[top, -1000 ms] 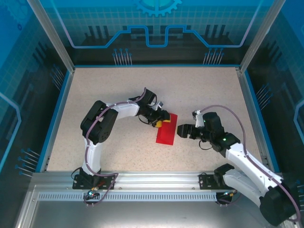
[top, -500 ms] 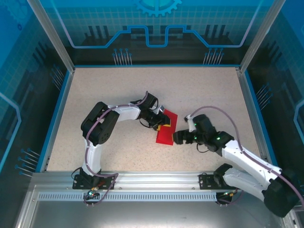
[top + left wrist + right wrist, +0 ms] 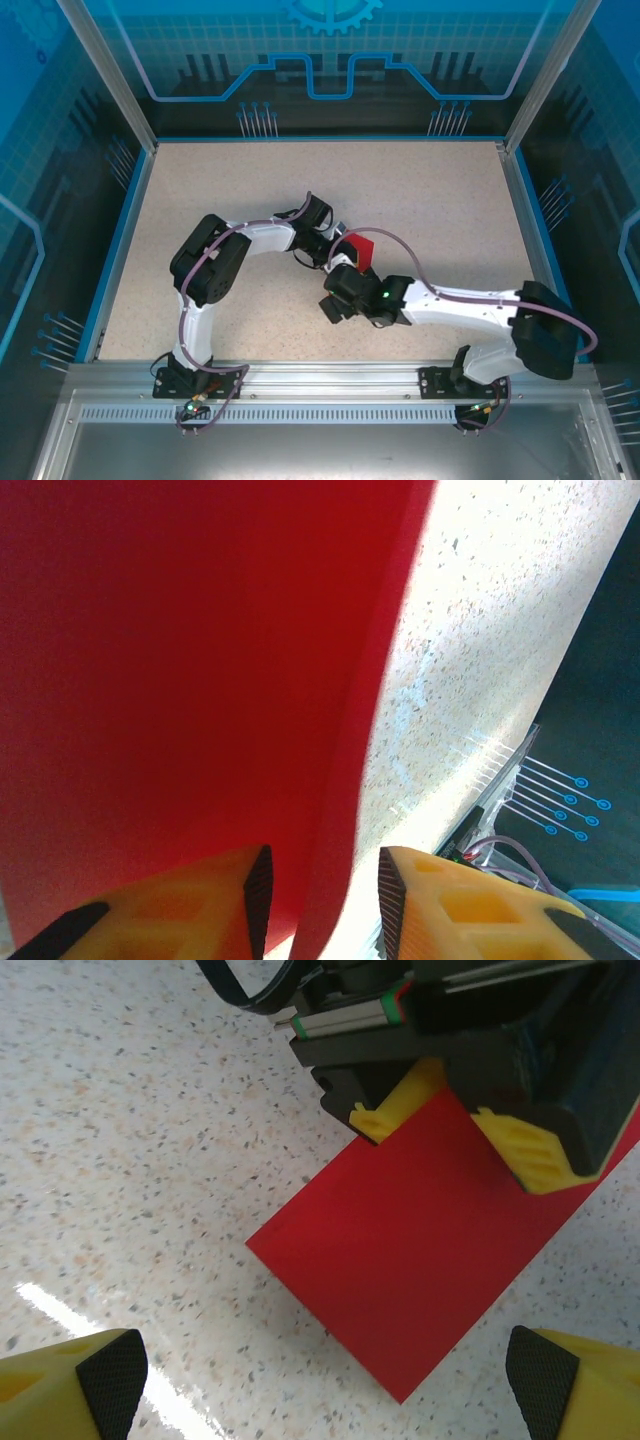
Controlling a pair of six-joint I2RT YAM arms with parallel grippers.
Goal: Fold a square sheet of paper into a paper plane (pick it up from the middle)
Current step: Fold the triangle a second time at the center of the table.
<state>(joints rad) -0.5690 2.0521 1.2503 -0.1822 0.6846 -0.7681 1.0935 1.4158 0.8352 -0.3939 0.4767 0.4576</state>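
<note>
Top external view: the speckled counter (image 3: 450, 200) has wide open room toward the far blue rim (image 3: 330, 139) and out to both sides, and the work is crowded into its middle. The paper (image 3: 363, 250) lies there as a red patch, its near part hidden under the right arm (image 3: 460, 305). The left arm (image 3: 250, 235) bends at the elbow and reaches to the right, so the left pincer (image 3: 338, 252) sits at the paper's left side. The right arm stretches low and almost straight across to the left, with the right pincer (image 3: 333, 305) by the paper's near end.

Right wrist view: the paper rests on the counter, its near corner and two straight edges free, with open counter around them. The right fingers (image 3: 105, 1370) sit at the bottom corners, spread wide. The left pincer's yellow fingers straddle the paper's far end.

Left wrist view: those left fingers (image 3: 200, 905) stand apart with a clear gap between them. The paper's curved edge runs through that gap. Whether either pad touches it I cannot tell.
</note>
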